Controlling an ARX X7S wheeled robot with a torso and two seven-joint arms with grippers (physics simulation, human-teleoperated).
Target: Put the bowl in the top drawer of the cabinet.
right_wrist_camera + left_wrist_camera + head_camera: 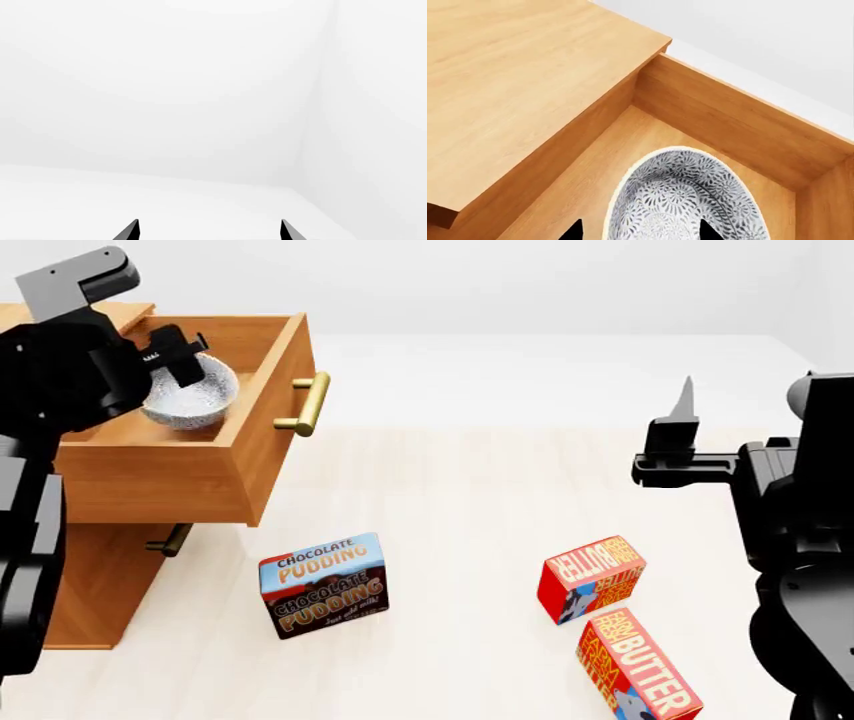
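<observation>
Plain white walls (200, 75) meeting at a corner, pale wood-grain floor (454, 500), soft even light.

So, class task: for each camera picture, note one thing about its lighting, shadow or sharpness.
Left wrist view: soft even light, crisp focus on the bowl pattern, and the top drawer walls are shaded darker inside. Head view: faint soft shadow under the chocolate pudding box, no glare. Right wrist view: washed-out white, nearly featureless; only the right claw tips stand out.

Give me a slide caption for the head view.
Left gripper has let go of the bowl inside the open top drawer; right gripper idle.
</observation>
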